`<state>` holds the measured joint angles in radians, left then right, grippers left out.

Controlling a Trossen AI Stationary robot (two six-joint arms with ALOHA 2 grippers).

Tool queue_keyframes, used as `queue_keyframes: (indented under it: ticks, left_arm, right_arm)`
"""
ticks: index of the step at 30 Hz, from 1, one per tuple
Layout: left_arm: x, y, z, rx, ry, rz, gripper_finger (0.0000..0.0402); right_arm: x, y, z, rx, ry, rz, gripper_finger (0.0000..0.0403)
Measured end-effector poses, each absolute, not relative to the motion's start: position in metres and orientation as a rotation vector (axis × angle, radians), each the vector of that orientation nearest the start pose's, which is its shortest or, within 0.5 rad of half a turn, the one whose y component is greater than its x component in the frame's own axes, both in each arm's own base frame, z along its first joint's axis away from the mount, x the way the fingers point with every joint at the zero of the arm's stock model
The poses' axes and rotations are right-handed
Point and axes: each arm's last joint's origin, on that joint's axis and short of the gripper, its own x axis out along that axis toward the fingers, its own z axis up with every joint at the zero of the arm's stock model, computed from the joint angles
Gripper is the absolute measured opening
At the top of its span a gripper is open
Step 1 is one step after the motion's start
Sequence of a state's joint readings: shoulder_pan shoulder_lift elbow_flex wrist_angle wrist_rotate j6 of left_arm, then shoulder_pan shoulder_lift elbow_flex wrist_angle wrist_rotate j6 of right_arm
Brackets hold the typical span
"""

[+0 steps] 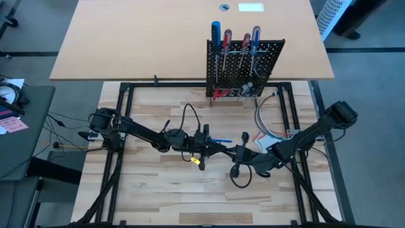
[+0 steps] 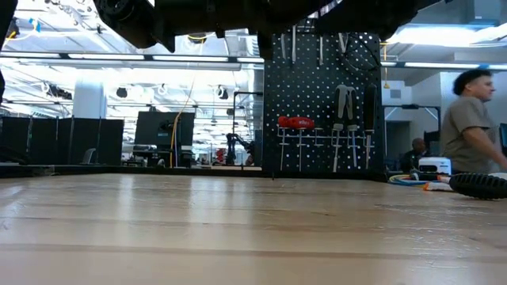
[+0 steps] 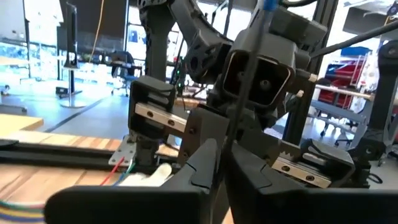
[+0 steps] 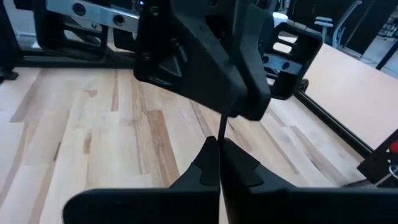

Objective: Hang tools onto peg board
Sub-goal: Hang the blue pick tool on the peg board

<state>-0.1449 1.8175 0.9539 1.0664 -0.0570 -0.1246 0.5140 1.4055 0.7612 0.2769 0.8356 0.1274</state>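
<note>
— Screwdriver (image 1: 221, 140), the blue-handled one: where is it?

— Between my two pincers, above the middle of the table (image 1: 158, 190). My left pincer (image 1: 211, 147) and my right pincer (image 1: 235, 152) meet there, tip to tip. In the left wrist view my left fingers (image 3: 261, 171) are closed on its thin shaft, and in the right wrist view my right fingers (image 4: 242, 168) pinch the same thin rod.

— And the peg board (image 1: 245, 63)?

— It stands upright at the far edge, well apart from my pincers. Four screwdrivers already hang on it: blue-handled (image 1: 216, 33), two red-handled (image 1: 226, 39), and red-and-blue-handled (image 1: 255, 37). Red-handled pliers (image 2: 295, 122) sit on the lower hooks.

— Anything else?

— A coiled cable (image 1: 262, 117) lies near the board's right foot, and a person (image 2: 471, 119) shows beyond the table.
</note>
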Motion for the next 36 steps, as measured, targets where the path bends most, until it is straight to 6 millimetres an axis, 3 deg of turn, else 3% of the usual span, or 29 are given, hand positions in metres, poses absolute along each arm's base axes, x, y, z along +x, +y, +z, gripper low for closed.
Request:
queue_keyframes:
  ticks: [6,14,22,25,28,30,36]
  left_arm:
    - [0.381,-0.047,0.225,-0.127,-0.08,-0.076,0.007]
    - [0.362,-0.033,0.234,-0.063,0.201,-0.001,0.0142]
    - [0.344,-0.037,0.24,0.023,0.337,0.16,0.0147]
    - [0.334,-0.042,0.24,0.029,0.38,0.194,0.0147]
    - [0.324,-0.051,0.224,0.003,0.418,0.182,0.0146]
    - [0.316,-0.058,0.21,-0.028,0.438,0.167,0.0146]
    - [0.293,-0.082,0.185,-0.144,0.336,0.136,0.0146]
  right_arm:
    - [0.262,0.123,0.23,-0.103,0.298,-0.341,0.0001]
    - [0.264,0.113,0.225,-0.094,0.338,-0.384,0.0]
    - [0.261,0.095,0.214,-0.078,0.376,-0.437,0.0]
    - [0.252,0.077,0.205,-0.012,0.358,-0.436,0.0]
    - [0.245,0.054,0.198,0.06,0.321,-0.414,0.0]
    - [0.244,0.039,0.206,0.106,0.267,-0.377,0.0]
    - [0.243,-0.007,0.254,0.171,0.106,-0.31,0.0]
